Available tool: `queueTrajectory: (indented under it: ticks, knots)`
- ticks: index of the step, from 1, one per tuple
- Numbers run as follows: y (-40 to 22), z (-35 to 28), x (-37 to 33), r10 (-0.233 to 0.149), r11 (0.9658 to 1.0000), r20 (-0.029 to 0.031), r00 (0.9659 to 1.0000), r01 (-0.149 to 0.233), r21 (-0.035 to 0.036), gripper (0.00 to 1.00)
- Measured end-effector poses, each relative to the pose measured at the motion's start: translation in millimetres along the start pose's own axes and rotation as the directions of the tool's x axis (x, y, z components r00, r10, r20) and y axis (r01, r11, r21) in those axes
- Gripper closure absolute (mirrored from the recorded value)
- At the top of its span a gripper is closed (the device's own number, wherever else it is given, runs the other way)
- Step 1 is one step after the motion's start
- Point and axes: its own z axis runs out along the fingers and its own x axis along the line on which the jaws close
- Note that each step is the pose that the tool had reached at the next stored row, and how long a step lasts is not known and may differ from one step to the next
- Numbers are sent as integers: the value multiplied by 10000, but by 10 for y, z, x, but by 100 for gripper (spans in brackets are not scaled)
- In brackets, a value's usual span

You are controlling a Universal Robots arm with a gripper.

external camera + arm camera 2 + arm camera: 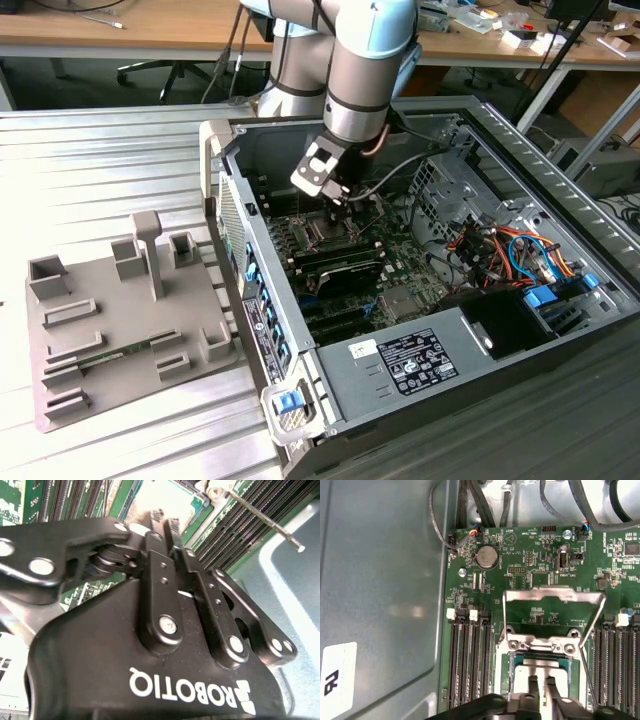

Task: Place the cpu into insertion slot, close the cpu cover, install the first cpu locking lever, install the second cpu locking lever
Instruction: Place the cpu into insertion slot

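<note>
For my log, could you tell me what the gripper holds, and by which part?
It cannot be told: the gripper is down at the cpu, the contact itself hidden.
</note>
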Motion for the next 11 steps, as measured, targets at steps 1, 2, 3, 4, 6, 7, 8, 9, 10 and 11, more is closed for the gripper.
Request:
queueTrajectory:
  ticks: [1,2,3,4,6,7,8,9,10,11]
  knots:
    - [-17,-1,1,0,10000,1,10000,0,-4,83]
    - [-24,-1,-1,1,10000,0,10000,-1,-7,89]
    - [-24,-1,-8,-2,10000,1,10000,2,-7,89]
    - [-25,0,-26,-2,10000,2,10000,2,-7,89]
    - [-28,6,-73,1,10000,1,10000,-1,-7,89]
    - [-29,10,-96,0,10000,2,10000,0,-7,89]
    - [-29,12,-100,1,10000,0,10000,-1,-9,89]
    - [-30,13,-100,2,10000,2,10000,-2,-6,89]
    - [-30,15,-101,1,10000,1,10000,-1,-7,89]
    - [-30,19,-101,0,10000,1,10000,0,-7,89]
